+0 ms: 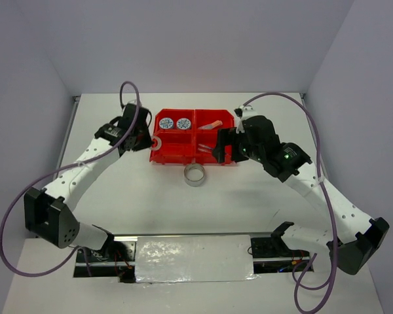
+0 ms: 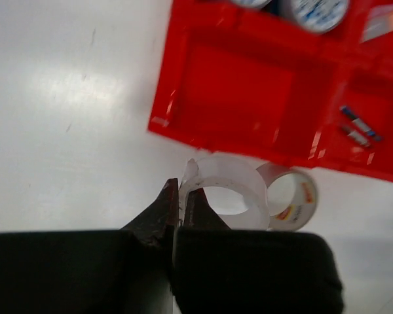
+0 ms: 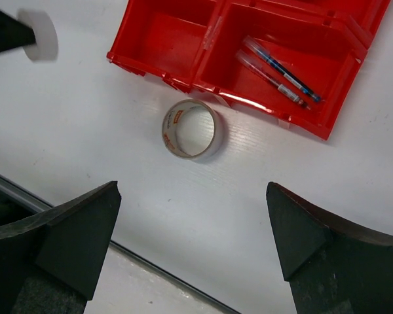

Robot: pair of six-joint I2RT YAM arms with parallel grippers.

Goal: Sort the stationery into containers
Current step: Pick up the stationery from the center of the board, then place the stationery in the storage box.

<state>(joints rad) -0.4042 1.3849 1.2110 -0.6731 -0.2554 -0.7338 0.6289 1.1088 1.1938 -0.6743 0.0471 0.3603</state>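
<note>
The red four-compartment tray (image 1: 194,133) sits at mid-table. Two blue-patterned rolls (image 1: 174,122) lie in its far left compartment. An orange stub (image 1: 213,125) lies in the far right one, and thin pens (image 1: 205,148) in the near right one. My left gripper (image 1: 150,141) is shut on the wall of the small clear tape ring (image 2: 230,191) and holds it at the tray's left edge (image 2: 167,98). The silvery-grey tape ring (image 1: 195,174) lies on the table in front of the tray. My right gripper (image 3: 193,216) is open and empty above the table, near that ring (image 3: 191,129).
The near left compartment (image 2: 239,91) holds nothing. The pens (image 3: 278,70) also show in the right wrist view. White walls enclose the table on the left, the right and the back. A dark slot and a foil strip (image 1: 193,258) run along the near edge between the arm bases.
</note>
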